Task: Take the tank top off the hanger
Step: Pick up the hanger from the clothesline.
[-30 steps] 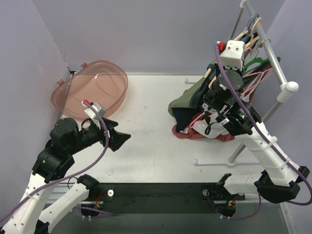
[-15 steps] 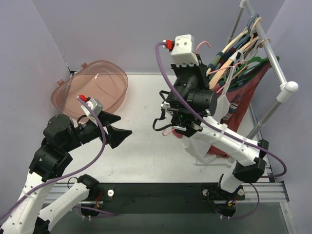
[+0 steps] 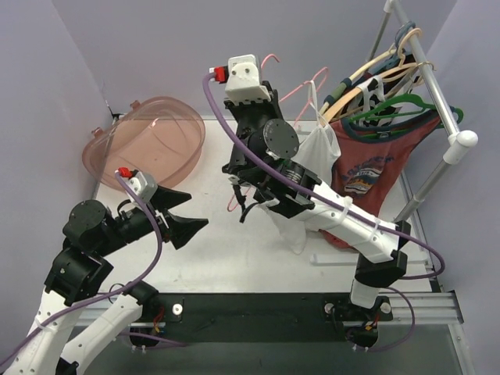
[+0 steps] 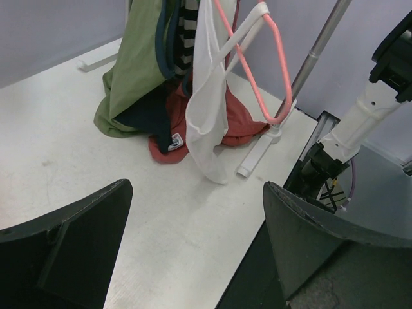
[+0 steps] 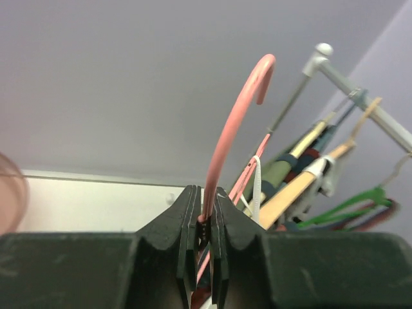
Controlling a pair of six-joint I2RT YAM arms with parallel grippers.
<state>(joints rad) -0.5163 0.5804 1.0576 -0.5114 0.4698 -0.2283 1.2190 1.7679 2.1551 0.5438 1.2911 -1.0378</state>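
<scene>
A white tank top (image 3: 311,176) hangs from a pink wire hanger (image 3: 299,88), held in the air left of the clothes rack. My right gripper (image 3: 269,82) is shut on the hanger's neck just below the hook. In the right wrist view the pink hanger (image 5: 235,116) rises out of the closed right gripper (image 5: 203,199), with a white strap (image 5: 255,183) beside it. My left gripper (image 3: 187,211) is open and empty, low over the table, left of the garment. The left wrist view shows the tank top (image 4: 209,109) and hanger (image 4: 273,71) beyond the open left gripper (image 4: 193,212).
The clothes rack (image 3: 437,86) at the right carries several hangers and a red printed shirt (image 3: 375,168). Its base foot (image 3: 344,259) lies on the table. A translucent pink bin (image 3: 148,144) stands at the back left. Green and dark garments (image 4: 138,71) hang down to the table.
My right arm has lifted the pink hanger with the tank top off the rack and carried it up and to the left. The left gripper has shifted slightly and stays open.
</scene>
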